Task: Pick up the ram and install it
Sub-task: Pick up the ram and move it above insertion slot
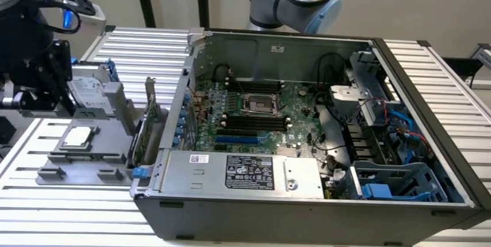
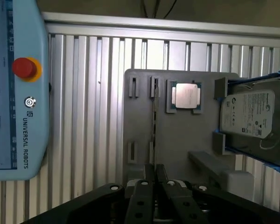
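While the hand (image 2: 155, 173) pinches the ram (image 2: 155, 121) over the holder (image 2: 177, 140) below it, the pick-up step seems done, and next comes the carry toward the open case.

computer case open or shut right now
Open. The computer case has no side panel on, so the motherboard and its black slots inside show plainly.

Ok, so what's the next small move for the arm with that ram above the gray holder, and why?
Probably a short move across toward the open case. The fingers look closed on the ram, which hangs in the air above the gray holder. It is already out of the slot, so the next move should bring it toward its socket in the case.
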You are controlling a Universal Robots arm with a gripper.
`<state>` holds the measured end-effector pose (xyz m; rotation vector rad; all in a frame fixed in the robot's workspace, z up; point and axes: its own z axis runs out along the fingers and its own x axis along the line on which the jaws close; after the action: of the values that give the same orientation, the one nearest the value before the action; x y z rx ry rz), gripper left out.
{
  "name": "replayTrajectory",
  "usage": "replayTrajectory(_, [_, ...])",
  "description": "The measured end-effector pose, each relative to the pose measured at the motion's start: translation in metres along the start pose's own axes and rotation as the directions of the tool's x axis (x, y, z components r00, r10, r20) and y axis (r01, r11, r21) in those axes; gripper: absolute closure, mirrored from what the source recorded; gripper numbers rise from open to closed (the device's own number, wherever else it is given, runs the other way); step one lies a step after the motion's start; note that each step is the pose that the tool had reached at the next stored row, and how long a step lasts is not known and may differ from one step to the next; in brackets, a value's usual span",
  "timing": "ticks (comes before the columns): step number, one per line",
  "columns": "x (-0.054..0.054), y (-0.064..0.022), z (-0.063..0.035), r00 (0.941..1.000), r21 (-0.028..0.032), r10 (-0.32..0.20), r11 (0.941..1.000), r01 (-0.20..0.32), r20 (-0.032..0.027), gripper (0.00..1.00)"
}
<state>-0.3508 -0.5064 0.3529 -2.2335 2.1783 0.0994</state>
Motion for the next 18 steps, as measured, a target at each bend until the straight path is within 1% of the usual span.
replayTrajectory(3, [-0.002, -0.0099, -0.011, 1.0, 0.0001, 0.0, 1.0, 0.0, 0.0001, 0.86])
replayTrajectory(8, [-0.006, -0.0302, -0.022, 1.0, 0.0, 0.0, 1.0, 0.0, 0.0, 0.86])
replayTrajectory(12, [-0.007, -0.0476, -0.0283, 1.0, -0.0001, 0.0, 1.0, 0.0, 0.0, 0.86])
replayTrajectory(18, [-0.009, -0.0719, -0.0324, 1.0, -0.0011, 0.0, 1.0, 0.0, -0.001, 0.86])
